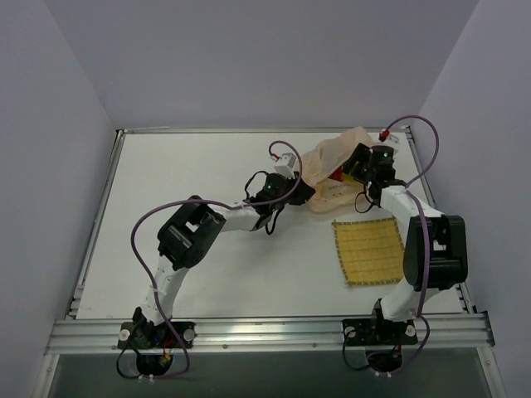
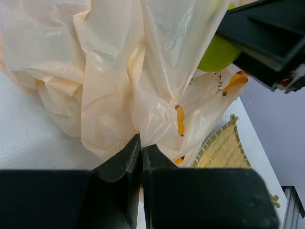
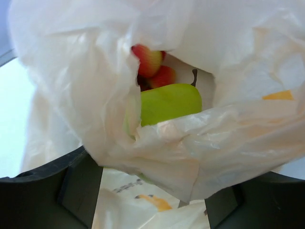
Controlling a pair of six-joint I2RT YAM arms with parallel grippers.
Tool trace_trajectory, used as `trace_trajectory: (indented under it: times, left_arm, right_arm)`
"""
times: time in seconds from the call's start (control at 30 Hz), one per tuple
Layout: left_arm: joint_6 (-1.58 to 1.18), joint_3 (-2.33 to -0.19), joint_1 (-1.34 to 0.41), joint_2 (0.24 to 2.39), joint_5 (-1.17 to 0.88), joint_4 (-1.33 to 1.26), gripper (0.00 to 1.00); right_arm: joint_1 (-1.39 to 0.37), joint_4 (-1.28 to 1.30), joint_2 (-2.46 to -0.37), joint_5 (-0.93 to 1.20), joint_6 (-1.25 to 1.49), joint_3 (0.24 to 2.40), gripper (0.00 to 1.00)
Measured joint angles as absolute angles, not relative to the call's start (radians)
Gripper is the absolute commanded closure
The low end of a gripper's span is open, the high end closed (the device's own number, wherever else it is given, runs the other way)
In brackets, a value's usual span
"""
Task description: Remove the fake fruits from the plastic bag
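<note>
Looking down from the top camera, we see the plastic bag (image 1: 332,162) lying crumpled at the far right of the white worktop (image 1: 191,174), with something red showing at its mouth. The left gripper (image 1: 305,192) touches the bag's near-left edge and the right gripper (image 1: 357,168) meets its right side. A square woven yellow mat (image 1: 370,250) lies nearer us, just beside the bag.

From the left wrist camera, we see that gripper's fingers (image 2: 125,160) pressed together, pinching a fold of the bag. A green fruit (image 2: 215,53) peeks past the plastic at upper right.

From the right wrist camera, we see the right gripper's fingers (image 3: 47,191) partly spread, with the bag's lip draped between them. Inside the bag's mouth lie the green fruit and, behind it, two small red fruits (image 3: 151,61).
</note>
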State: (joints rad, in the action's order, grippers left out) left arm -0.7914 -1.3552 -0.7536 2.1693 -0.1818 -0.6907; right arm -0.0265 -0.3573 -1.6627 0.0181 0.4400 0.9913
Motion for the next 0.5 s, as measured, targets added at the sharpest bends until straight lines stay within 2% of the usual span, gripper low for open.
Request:
trace_trajectory:
  times: [0.33, 0.5]
  left_arm:
    - [-0.823, -1.388, -0.752, 2.169, -0.175, -0.683, 0.98]
    - [-0.824, -1.423, -0.745, 2.169, -0.176, -0.685, 0.98]
  right_arm:
    - [-0.027, -0.324, -1.524, 0.154, 0.456, 0.891, 0.65]
    - [-0.027, -0.268, -1.372, 0.173, 0.461, 0.818, 0.65]
